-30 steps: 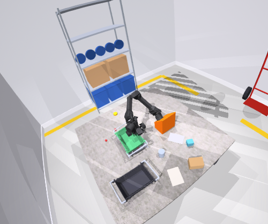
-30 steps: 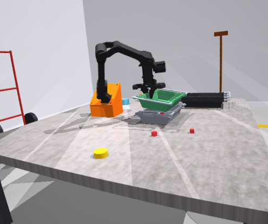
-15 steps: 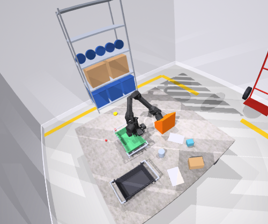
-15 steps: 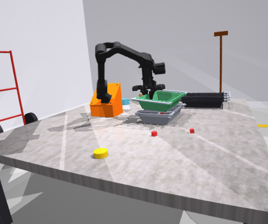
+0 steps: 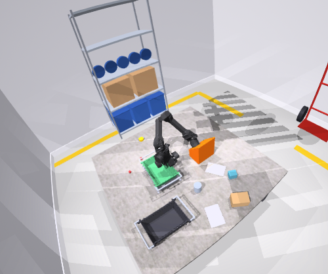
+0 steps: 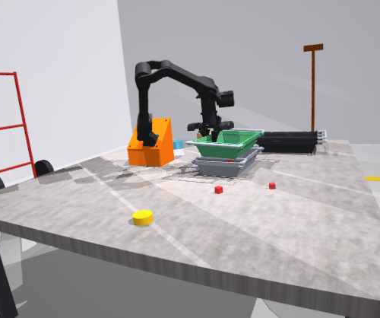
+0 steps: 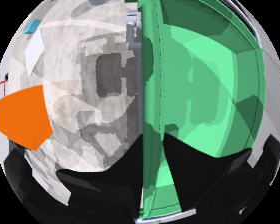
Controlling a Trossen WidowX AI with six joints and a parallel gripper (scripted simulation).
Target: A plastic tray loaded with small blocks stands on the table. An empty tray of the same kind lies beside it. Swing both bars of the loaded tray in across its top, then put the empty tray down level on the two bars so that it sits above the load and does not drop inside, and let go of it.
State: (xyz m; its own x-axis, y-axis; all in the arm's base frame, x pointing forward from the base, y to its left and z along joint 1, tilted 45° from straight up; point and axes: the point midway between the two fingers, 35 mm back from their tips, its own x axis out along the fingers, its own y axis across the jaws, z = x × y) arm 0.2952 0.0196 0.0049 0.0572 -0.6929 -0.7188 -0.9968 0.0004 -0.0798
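The green empty tray (image 5: 160,174) (image 6: 222,151) (image 7: 211,95) is nearly level directly above the grey loaded tray (image 6: 218,169). Its wire bars lie at its ends. My gripper (image 5: 163,164) (image 6: 210,139) (image 7: 153,137) points down and is shut on the green tray's long side wall, one finger inside and one outside. The green tray's underside is at about the grey tray's rim; whether it touches the bars there cannot be told. A red block (image 6: 229,161) shows in the grey tray. The grey tray's bars and other load are mostly hidden.
A black tray (image 5: 168,220) (image 6: 288,144) with swung-out bars stands nearby. An orange wedge (image 5: 202,152) (image 6: 150,157) (image 7: 21,117) is by the arm base. A pale cylinder (image 5: 197,187), a cyan block (image 5: 232,174) and a tan box (image 5: 240,199) stand around. A red cube (image 6: 218,189) and a yellow disc (image 6: 143,217) lie apart.
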